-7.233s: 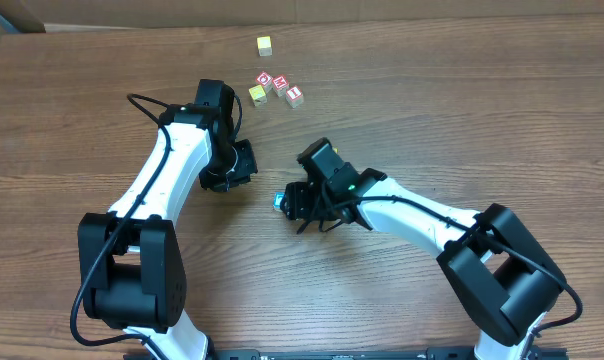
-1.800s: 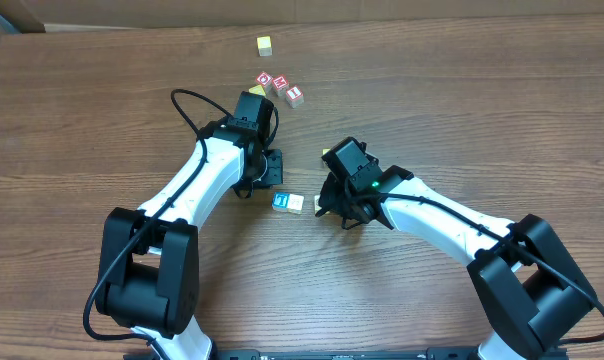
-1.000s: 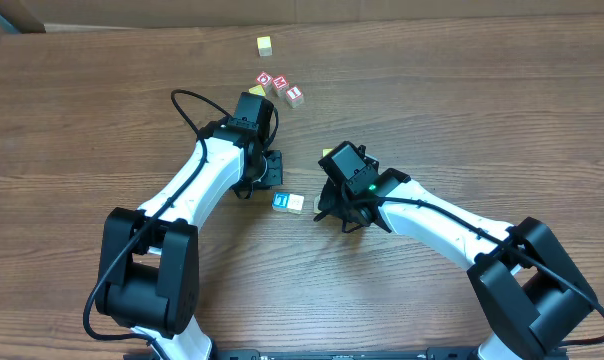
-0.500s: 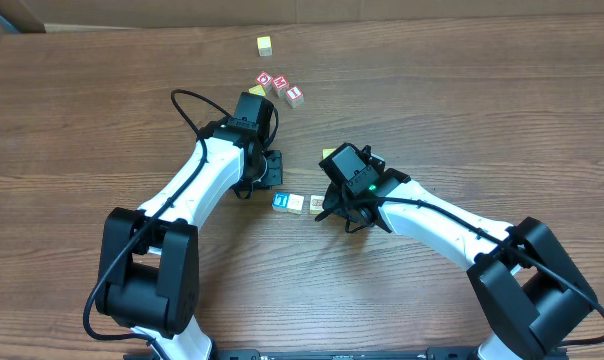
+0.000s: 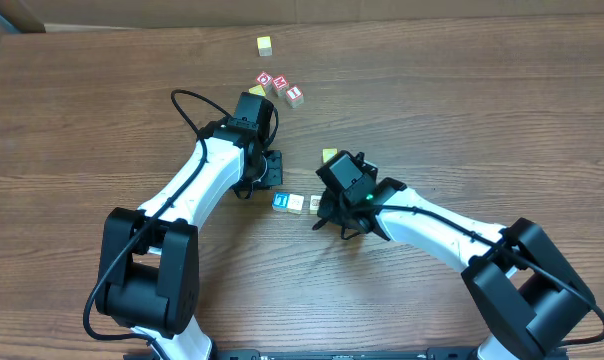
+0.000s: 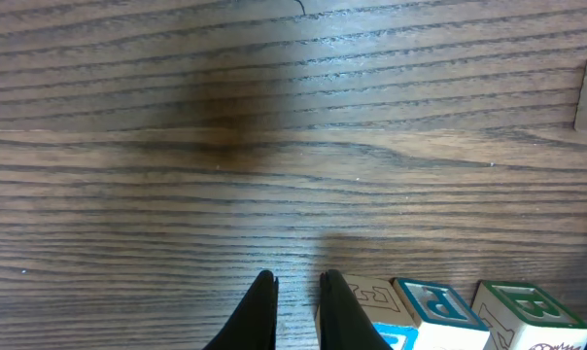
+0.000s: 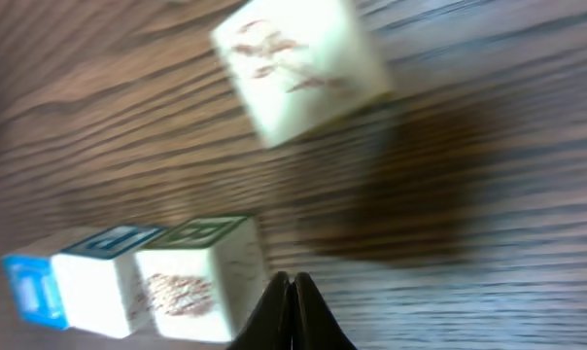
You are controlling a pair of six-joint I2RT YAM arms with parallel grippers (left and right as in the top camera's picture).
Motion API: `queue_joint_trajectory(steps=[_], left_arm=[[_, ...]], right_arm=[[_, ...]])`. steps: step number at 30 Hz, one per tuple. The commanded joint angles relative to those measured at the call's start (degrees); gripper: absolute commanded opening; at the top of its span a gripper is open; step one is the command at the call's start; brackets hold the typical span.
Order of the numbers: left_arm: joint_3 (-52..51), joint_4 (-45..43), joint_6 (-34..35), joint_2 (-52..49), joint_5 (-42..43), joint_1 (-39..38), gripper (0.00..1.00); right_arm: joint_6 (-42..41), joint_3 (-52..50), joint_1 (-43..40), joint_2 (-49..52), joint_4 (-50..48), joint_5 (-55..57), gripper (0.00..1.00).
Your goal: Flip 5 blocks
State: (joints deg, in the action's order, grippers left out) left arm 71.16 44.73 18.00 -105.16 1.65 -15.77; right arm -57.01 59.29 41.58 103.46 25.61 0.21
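Three blocks stand in a short row on the wooden table: a blue-faced one (image 5: 280, 201), a cream one (image 5: 296, 203) and a third (image 5: 314, 203) against my right gripper (image 5: 323, 210). In the right wrist view the row's green-topped block (image 7: 201, 277) touches my shut right gripper (image 7: 292, 292) on its left side, with the blue-topped block (image 7: 104, 267) beyond it. A pale block (image 7: 298, 68) sits apart, seen as yellowish-green (image 5: 329, 155) from overhead. My left gripper (image 6: 298, 292) hovers beside the row, fingers nearly together and empty; the blue "P" block (image 6: 430, 306) lies to its right.
Red-and-white letter cubes (image 5: 280, 82) cluster with a yellow cube (image 5: 257, 92) behind the left arm. A lone yellow-topped cube (image 5: 265, 45) sits farther back. A cardboard wall runs along the table's far edge (image 5: 382, 10). The left arm's black cable (image 5: 182, 100) loops above the table.
My right gripper has moved right, and a third block now stands against the row of two. The yellowish-green block behind it is more exposed. The left arm has moved a little right and down.
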Motion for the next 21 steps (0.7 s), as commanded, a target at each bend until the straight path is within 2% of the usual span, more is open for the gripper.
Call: queue_joint_trajectory(steps=[1,11,18,21], left_arm=[[-0.72,0.04,0.44,-0.48,-0.57,0.02,0.1],[-0.72,0.02,0.44,-0.48,-0.59,0.02,0.1],[-0.72,-0.31,0.44,-0.48,-0.59,0.02,0.09],[-0.72,-1.27,0.44,-0.48,-0.57,0.02,0.09]], right_arm=[[-0.26,-0.2,1.6,0.24,-1.27,-0.85,0.04],[0.09,-0.2,2.67,0.24,-3.19,0.39,0.04],[0.28,-0.2,1.4,0.24,-1.62,6.56,0.04],[2.97,-0.2,1.2,0.39,-4.17,6.64,0.04]])
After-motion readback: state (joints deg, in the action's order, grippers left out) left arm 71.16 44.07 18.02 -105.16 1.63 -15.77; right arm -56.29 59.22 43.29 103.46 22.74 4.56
